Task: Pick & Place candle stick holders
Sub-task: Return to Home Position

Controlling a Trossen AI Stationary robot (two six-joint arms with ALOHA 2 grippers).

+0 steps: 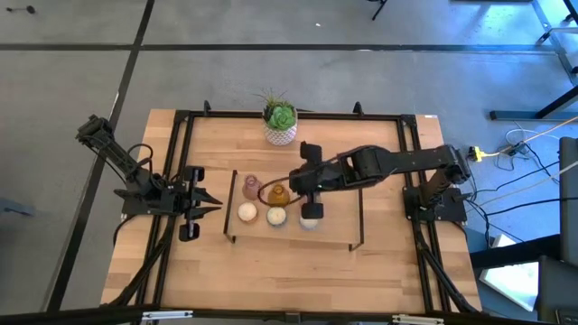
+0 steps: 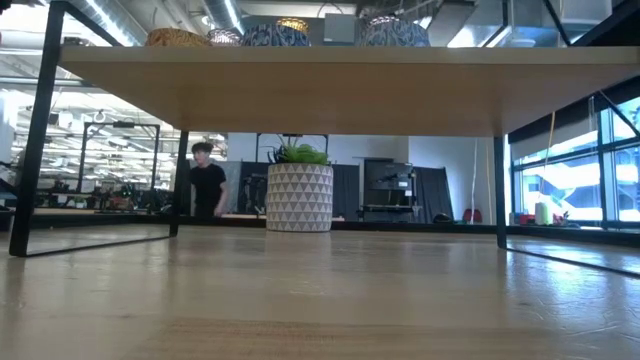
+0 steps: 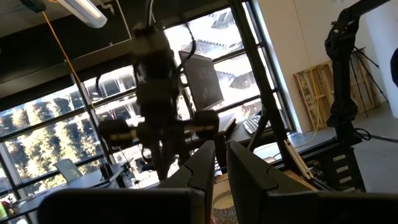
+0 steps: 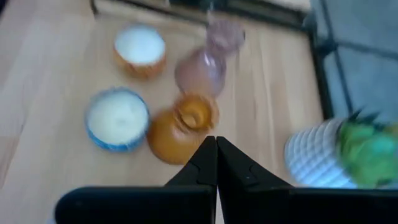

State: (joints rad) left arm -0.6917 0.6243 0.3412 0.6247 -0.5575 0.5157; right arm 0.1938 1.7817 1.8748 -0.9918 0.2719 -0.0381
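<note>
Now my right hand (image 1: 294, 183) hangs over the shelf (image 1: 336, 226) in the middle of the table (image 1: 379, 280). Its two fingers (image 4: 202, 165) are pressed tight together and hold nothing. Just past their tips stands the amber holder (image 4: 180, 127), upright, with its round mouth facing up. I cannot tell if the tips touch it.

All the holders I can see stand on top of the shelf. The pink holder (image 4: 200, 71) is just beside the amber one, on the side away from my right arm. It looks blurry, but it is one pink piece. The white holders sit in a row nearer to me. One is in a blue cup (image 4: 117, 118), right next to the amber holder. One is in an orange cup (image 4: 140, 50), near the pink one. A third (image 1: 310, 220) is partly hidden under my right hand.

The plant pot (image 1: 281, 126) stands on the table behind the shelf, apart from the holders.

My left hand (image 1: 213, 202) waits at the left end of the shelf. A thin gap shows between its fingers (image 3: 196, 171), and they hold nothing.

Far back in the room stands a person (image 2: 207, 182) in a dark top.
</note>
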